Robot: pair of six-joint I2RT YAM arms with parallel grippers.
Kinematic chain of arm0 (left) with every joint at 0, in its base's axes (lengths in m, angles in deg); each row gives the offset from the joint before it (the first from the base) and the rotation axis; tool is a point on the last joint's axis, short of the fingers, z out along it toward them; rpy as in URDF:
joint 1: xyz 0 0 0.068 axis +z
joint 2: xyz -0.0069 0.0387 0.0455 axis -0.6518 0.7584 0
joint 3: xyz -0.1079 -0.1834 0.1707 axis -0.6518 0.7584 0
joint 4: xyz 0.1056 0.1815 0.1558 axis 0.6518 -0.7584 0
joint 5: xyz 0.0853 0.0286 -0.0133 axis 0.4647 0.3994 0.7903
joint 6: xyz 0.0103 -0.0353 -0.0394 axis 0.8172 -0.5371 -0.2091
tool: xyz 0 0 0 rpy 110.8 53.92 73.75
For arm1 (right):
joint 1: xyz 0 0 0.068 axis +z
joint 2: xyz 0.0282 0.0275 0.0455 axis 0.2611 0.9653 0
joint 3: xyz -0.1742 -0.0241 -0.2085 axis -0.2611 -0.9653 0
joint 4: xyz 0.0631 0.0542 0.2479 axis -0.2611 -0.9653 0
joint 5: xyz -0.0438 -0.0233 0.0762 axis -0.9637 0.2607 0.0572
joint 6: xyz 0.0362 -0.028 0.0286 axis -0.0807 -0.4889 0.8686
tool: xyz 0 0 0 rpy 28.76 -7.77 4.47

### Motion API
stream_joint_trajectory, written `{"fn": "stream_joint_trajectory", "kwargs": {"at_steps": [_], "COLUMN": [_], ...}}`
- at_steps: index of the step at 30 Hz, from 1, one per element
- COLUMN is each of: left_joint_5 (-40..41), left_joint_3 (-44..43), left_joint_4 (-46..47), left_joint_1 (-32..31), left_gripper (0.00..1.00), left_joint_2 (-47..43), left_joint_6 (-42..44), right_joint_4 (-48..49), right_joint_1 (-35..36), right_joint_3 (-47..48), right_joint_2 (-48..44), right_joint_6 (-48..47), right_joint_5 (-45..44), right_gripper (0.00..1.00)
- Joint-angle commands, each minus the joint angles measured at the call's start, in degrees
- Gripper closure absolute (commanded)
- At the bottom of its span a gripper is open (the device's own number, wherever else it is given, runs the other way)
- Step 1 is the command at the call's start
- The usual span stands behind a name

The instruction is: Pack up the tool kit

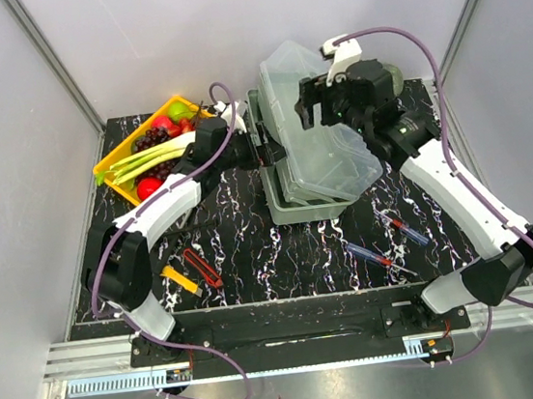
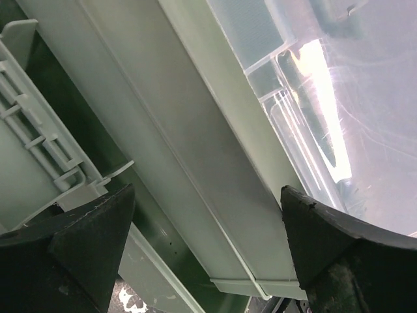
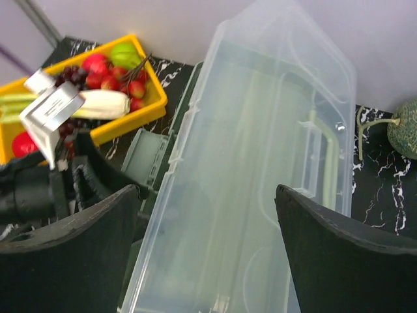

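The pale grey-green toolbox stands mid-table with its clear lid tilted above it. My right gripper hovers open over the lid, nothing between its fingers. My left gripper is open at the box's left side. In the left wrist view a grey-green tray wall runs between the spread fingers, which do not close on it. Two screwdrivers lie on the table to the right. A yellow cutter and a red cutter lie front left.
A yellow tray of fruit and vegetables sits at the back left, close to my left arm, and it also shows in the right wrist view. A green melon lies at the back right. Walls close in on three sides.
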Motion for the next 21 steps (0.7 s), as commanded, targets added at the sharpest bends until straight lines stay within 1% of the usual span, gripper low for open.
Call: {"fn": "stream_joint_trajectory", "kwargs": {"at_steps": [1,4,8,15,21], "left_joint_5": [-2.03,-1.06,-0.88,-0.88,-1.32], "left_joint_3": [1.05,1.41,1.76,2.29,2.03], "left_joint_4": [6.54,6.36,6.01,6.89,7.86], "left_joint_1": [-0.49,-0.49,-0.49,-0.49,-0.40], "left_gripper": [0.06,0.07,0.07,0.04,0.02], "left_joint_2": [0.73,0.91,1.09,0.74,1.17], "left_joint_6": [-0.98,-0.98,-0.63,-0.10,-0.45], "right_joint_4": [-1.28,-2.25,-2.34,-0.67,-1.36], "right_joint_1": [5.05,7.60,10.33,17.53,22.11], "right_joint_3": [1.58,2.98,3.34,0.44,-1.67], "right_joint_2": [0.94,2.18,2.97,2.97,2.71], "right_joint_6": [-10.06,-12.61,-16.29,-26.05,-29.49], "right_joint_5": [-4.36,-8.05,-10.17,-16.32,-22.04], "right_gripper": [0.11,0.11,0.09,0.01,0.00]}}
